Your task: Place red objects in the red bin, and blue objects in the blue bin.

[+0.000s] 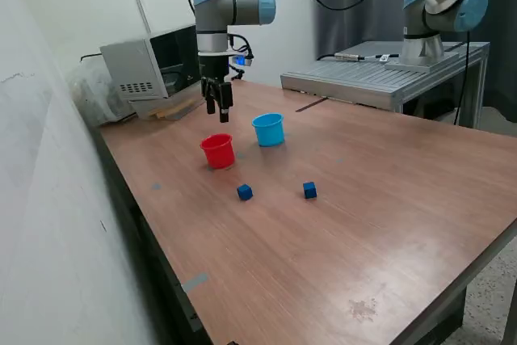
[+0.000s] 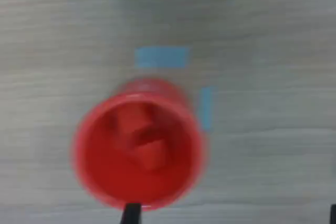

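Observation:
The red cup (image 1: 217, 151) stands upright on the wooden table (image 1: 388, 199), with the light blue cup (image 1: 268, 129) just to the exterior view's right of it. My gripper (image 1: 220, 109) hangs a little above the red cup, open and empty. The wrist view looks straight down into the red cup (image 2: 137, 145), where two red cubes (image 2: 149, 153) lie on its floor. My fingertips (image 2: 130, 214) show wide apart at that picture's edge. Two dark blue cubes (image 1: 245, 192) (image 1: 310, 191) lie on the table in front of the cups, apart from each other.
A grey box-like device (image 1: 149, 62) stands at the back on the exterior view's left, near the wall. A metal platform (image 1: 380, 78) with a second arm's base (image 1: 424, 38) stands at the back right. Blue tape marks (image 2: 161, 57) lie beside the red cup.

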Motion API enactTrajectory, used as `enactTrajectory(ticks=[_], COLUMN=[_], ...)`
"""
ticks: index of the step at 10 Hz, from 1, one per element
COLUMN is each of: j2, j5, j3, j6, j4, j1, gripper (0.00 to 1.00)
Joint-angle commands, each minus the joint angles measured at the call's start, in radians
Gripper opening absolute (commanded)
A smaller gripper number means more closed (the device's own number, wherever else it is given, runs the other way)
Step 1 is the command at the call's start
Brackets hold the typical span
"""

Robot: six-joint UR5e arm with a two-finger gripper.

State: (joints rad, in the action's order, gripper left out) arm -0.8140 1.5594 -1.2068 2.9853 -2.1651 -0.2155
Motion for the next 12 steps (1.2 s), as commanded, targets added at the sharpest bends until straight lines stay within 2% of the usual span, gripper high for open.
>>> enactTrajectory(ticks=[1, 4, 5, 6, 9, 12], j2=[-0.048, -0.054, -0.051, -0.034, 0.074, 0.173], j5=[-0.001, -0.021, -0.054, -0.070, -0.070, -0.068], j3=[-0.005, -0.005, -0.005, 0.006, 0.053, 0.108], j6=[0.037, 0.061, 0.070, 0.072, 0.072, 0.072], j4=[0.093, 0.102, 0.094, 0.082, -0.051, -0.090], j1=[0.095, 0.191, 0.192, 0.193, 0.193, 0.193], gripper=[1.00, 1.00, 1.00, 1.00, 1.00, 1.00])
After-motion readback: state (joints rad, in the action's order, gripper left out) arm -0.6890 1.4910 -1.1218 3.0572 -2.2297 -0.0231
